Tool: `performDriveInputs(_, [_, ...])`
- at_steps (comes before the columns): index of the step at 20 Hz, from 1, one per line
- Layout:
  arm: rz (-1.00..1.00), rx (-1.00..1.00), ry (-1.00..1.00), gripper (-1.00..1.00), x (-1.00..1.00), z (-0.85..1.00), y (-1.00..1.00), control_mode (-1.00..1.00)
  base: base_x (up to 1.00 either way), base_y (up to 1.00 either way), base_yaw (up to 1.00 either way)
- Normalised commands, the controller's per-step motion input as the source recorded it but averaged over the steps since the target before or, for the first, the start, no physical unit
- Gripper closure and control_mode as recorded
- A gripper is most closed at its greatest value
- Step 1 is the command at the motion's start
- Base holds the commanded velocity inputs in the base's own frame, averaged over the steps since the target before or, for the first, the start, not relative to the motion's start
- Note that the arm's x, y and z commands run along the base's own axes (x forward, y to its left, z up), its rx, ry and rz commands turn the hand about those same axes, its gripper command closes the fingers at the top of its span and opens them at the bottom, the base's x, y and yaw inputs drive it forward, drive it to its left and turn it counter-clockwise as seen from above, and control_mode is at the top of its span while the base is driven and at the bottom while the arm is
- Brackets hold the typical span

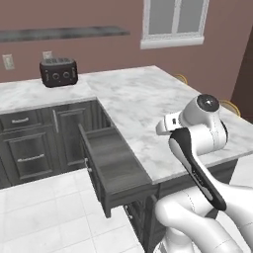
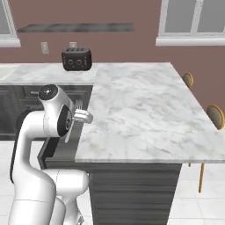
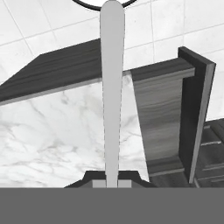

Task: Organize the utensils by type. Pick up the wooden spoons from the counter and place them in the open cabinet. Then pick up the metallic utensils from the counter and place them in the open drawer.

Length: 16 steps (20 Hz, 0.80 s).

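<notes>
Fork [image 3: 112, 87] clamped by its handle in closed gripper [image 3: 112, 183], beside the open drawer [image 1: 116, 165]; next move: carry over drawer, release.

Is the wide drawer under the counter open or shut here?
Open: the drawer is pulled well out from under the counter, its bare inside in view.

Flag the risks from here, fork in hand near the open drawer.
1. The fingers pinch the fork at one end of its thin handle, so the long free length could pivot or slip during a swing.
2. In the right base view the fork sits at the counter edge; a low move may clip it.
3. A release short of the drawer would drop it on the floor.
</notes>
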Motion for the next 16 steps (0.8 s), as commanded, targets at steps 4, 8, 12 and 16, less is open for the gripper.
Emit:
performDriveInputs(4, [0.00,0.00,0.00,1.00,0.00,0.00,0.00,1.00,0.21,0.51,-0.22])
performDriveInputs(8, [0.00,0.00,0.00,1.00,0.00,0.00,0.00,1.00,0.18,0.54,-0.21])
performDriveInputs(12, [0.00,0.00,0.00,1.00,0.00,0.00,0.00,1.00,0.28,0.37,-0.20])
performDriveInputs(16, [0.00,0.00,0.00,1.00,0.00,0.00,0.00,1.00,0.31,0.36,-0.20])
